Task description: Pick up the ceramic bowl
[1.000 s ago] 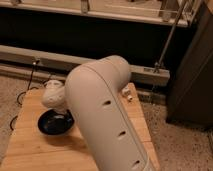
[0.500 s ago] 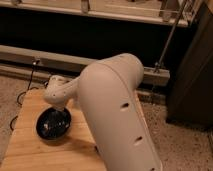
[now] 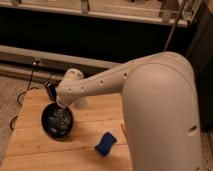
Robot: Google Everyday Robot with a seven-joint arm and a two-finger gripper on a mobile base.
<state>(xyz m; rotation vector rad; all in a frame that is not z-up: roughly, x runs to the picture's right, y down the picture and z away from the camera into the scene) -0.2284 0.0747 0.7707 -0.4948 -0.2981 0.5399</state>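
The ceramic bowl (image 3: 56, 121) is round, shallow and glossy black with faint light speckles inside. It is held above the left of the wooden table (image 3: 35, 150). My gripper (image 3: 53, 101) is at the end of the big white arm (image 3: 150, 95), which reaches in from the right. The gripper is right at the bowl's far rim, with a dark part (image 3: 48, 90) sticking up just above it. The gripper holds the rim. No white paper cup shows.
A small blue object (image 3: 105, 143) lies on the table to the right of the bowl. Black cables (image 3: 27, 87) hang off the table's far left corner. A dark shelf unit with a light ledge (image 3: 30, 52) stands behind the table.
The arm has stretched out leftward and raised the gripper at the bowl's far rim. The table's right side and the blue object have come into view. The bowl has been lifted and tilted.
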